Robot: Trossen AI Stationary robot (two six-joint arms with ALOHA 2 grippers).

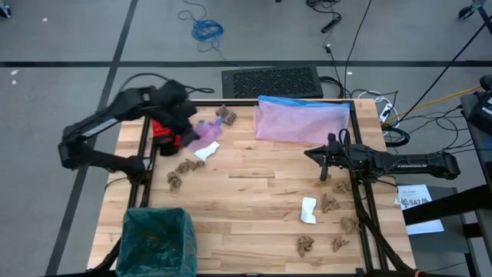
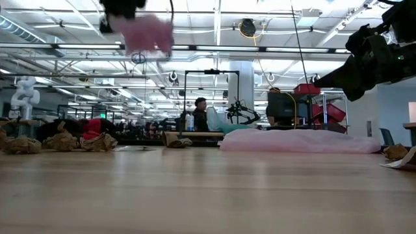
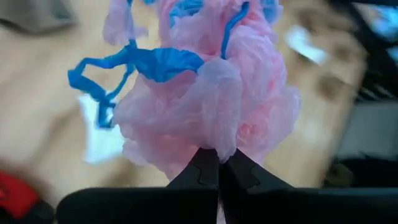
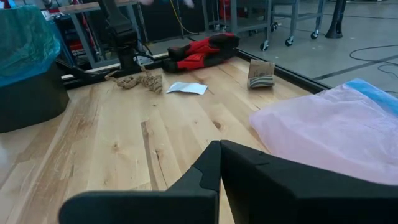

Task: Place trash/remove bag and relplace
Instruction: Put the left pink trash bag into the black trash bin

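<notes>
- Where the table's near-left corner is reached, the bin (image 1: pixel 157 242) is seen lined with the teal bag (image 1: pixel 159 231), not yet removed.
- At the far left, a crumpled pink wad (image 1: pixel 206 131) is pinched in the shut fingers of the left gripper (image 1: pixel 192 127) and held aloft, presumably as trash bound for the bin.
- At far centre, a flat pink bag (image 1: pixel 300 119) is laid out.
- At the right, the right gripper (image 1: pixel 324 168) is kept closed and empty above the table (image 1: pixel 254 192).
</notes>
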